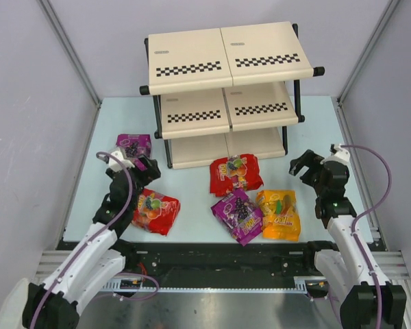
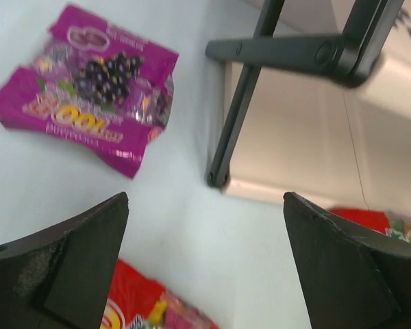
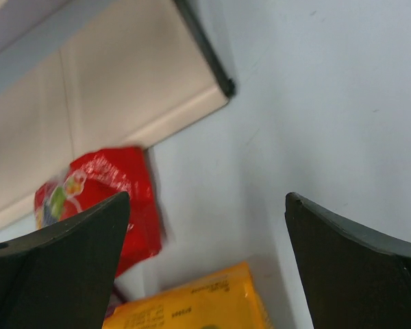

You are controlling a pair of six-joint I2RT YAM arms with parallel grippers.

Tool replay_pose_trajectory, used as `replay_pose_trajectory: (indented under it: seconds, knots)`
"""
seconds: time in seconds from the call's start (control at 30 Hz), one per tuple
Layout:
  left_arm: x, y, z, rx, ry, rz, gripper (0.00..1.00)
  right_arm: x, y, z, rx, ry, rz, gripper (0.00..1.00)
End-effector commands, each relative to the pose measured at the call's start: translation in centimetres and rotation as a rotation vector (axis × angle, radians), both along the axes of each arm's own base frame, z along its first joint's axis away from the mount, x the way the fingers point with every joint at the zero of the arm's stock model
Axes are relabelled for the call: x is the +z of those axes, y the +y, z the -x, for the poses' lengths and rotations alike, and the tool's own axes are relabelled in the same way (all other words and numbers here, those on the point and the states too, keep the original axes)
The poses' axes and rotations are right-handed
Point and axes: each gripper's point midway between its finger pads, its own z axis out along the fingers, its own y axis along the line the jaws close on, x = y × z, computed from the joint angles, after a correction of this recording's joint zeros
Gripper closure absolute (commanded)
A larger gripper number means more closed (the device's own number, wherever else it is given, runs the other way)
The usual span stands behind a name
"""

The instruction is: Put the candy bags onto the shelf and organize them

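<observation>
While both claws hang spread and empty over the bench (image 1: pixel 123 116), the overhead view shows the shelf (image 1: pixel 226 51) standing well beyond them, with all five candy bags lying flat on the bench before it. The left claw (image 1: pixel 149 173) sits between two bags, with the far purple bag (image 1: pixel 133 144) just beyond it to its left and the left red bag (image 1: pixel 154 211) just behind it. The right claw (image 1: pixel 303 166) has the middle red bag (image 1: pixel 235 175) off to its left. The orange-yellow bag (image 1: pixel 279 214) and the near purple bag (image 1: pixel 238 214), side by side and touching, lie behind it to its left.

From the left wrist, the left claw (image 2: pixel 205 260) stands released, its dark fingers (image 2: pixel 75 267) wide apart with nothing between them. Ahead to its left lies the far purple bag (image 2: pixel 89 86), grapes pictured on it. Ahead to its right is the shelf (image 2: pixel 240 116), with one black leg and the lowest cream panel in sight. The left red bag (image 2: pixel 144 301) shows beneath the claw.

From the right wrist, the right claw (image 3: pixel 205 260) is likewise released and empty. The shelf (image 3: pixel 103 103) lies ahead to its left, the middle red bag (image 3: pixel 103 192) nearer on that side, and the orange-yellow bag (image 3: pixel 198 301) under the gap.
</observation>
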Motion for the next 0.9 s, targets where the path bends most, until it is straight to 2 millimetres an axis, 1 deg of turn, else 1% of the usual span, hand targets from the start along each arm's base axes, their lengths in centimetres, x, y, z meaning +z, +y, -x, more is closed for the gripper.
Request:
replay_pose_trajectory:
  seconds: [0.0, 0.03, 0.07, 0.1, 0.13, 0.2, 0.23, 0.27, 0.3, 0.33, 0.37, 0.4, 0.43, 0.47, 0.5, 0.53, 0.57, 0.6, 0.63, 0.67, 0.7, 0.73, 0.77, 0.83, 0.87]
  knots:
    - [-4.3, -0.1, 3.6, 0.028, 0.175, 0.103, 0.00, 2.1, 4.9, 1.4, 0.278, -0.025, -0.067, 0.00]
    - [-4.5, 0.0, 4.1, 0.033, 0.178, 0.120, 0.00, 2.4, 6.7, 1.9, 0.350, -0.024, -0.071, 0.00]
    - [-5.0, 0.1, 4.6, 0.042, 0.196, 0.135, 0.00, 3.4, 8.0, 2.2, 0.401, -0.042, -0.069, 0.00]
    - [-5.1, 0.2, 4.9, 0.046, 0.197, 0.143, 0.00, 3.8, 9.6, 2.7, 0.466, -0.047, -0.051, 0.00]
    - [-4.7, 0.3, 5.1, 0.049, 0.181, 0.153, 0.00, 4.1, 12.6, 4.0, 0.574, -0.049, -0.038, 0.00]
    - [-4.8, 0.6, 5.5, 0.059, 0.186, 0.153, 0.00, 4.8, 15.2, 4.9, 0.641, -0.070, 0.033, 0.00]
    - [-4.4, 0.8, 5.5, 0.067, 0.178, 0.150, 0.00, 5.0, 16.5, 5.4, 0.675, -0.078, 0.057, 0.00]
    - [-4.3, 1.0, 5.8, 0.074, 0.186, 0.146, 0.00, 5.0, 19.2, 7.0, 0.752, -0.090, 0.092, 0.00]
    - [-4.1, 1.1, 5.9, 0.078, 0.186, 0.145, 0.00, 5.5, 20.4, 7.2, 0.771, -0.121, 0.108, 0.01]
    - [-3.7, 1.2, 5.9, 0.082, 0.179, 0.147, 0.00, 4.3, 22.0, 7.6, 0.819, -0.105, 0.145, 0.00]
    - [-3.6, 1.4, 6.1, 0.091, 0.184, 0.140, 0.00, 3.9, 24.0, 8.9, 0.886, -0.107, 0.158, 0.00]
    - [-3.0, 1.5, 6.1, 0.096, 0.174, 0.143, 0.00, 4.3, 25.5, 9.3, 0.925, -0.121, 0.157, 0.01]
    - [-2.8, 1.6, 6.1, 0.099, 0.171, 0.139, 0.00, 2.8, 27.1, 9.0, 0.954, -0.100, 0.185, 0.00]
    - [-2.7, 1.8, 6.2, 0.108, 0.175, 0.134, 0.00, 2.6, 28.6, 9.7, 0.998, -0.106, 0.192, 0.00]
    - [-1.9, 1.8, 6.2, 0.106, 0.163, 0.136, 0.00, 2.5, 29.9, 9.6, 1.021, -0.124, 0.190, 0.00]
    - [-1.6, 1.8, 6.2, 0.101, 0.159, 0.130, 0.00, 1.6, 31.5, 9.5, 1.066, -0.109, 0.209, 0.00]
    - [-1.2, 1.7, 6.1, 0.093, 0.155, 0.125, 0.00, 1.0, 32.5, 9.4, 1.090, -0.103, 0.219, 0.00]
    - [-0.5, 1.6, 6.0, 0.083, 0.147, 0.122, 0.00, 0.9, 33.5, 9.3, 1.111, -0.109, 0.218, 0.00]
    - [-0.2, 1.6, 5.9, 0.071, 0.147, 0.103, 0.00, 2.0, 35.0, 9.3, 1.147, -0.131, 0.201, 0.00]
    - [0.0, 1.6, 6.0, 0.069, 0.154, 0.095, 0.00, 0.0, 35.9, 9.0, 1.174, -0.092, 0.231, 0.00]
    - [0.3, 1.6, 5.8, 0.070, 0.158, 0.088, 0.00, 0.1, 36.8, 8.9, 1.192, -0.101, 0.231, 0.00]
    - [0.4, 1.6, 5.8, 0.067, 0.160, 0.082, 0.00, -0.2, 37.6, 8.8, 1.212, -0.099, 0.234, 0.00]
    - [0.5, 1.6, 5.7, 0.068, 0.160, 0.081, 0.00, -0.4, 38.7, 8.4, 1.225, -0.100, 0.240, 0.00]
    - [0.8, 1.5, 5.6, 0.065, 0.148, 0.086, 0.00, -0.5, 39.9, 7.9, 1.243, -0.110, 0.240, 0.00]
    - [0.8, 1.4, 5.5, 0.063, 0.144, 0.091, 0.00, 0.3, 40.7, 7.5, 1.248, -0.133, 0.230, 0.00]
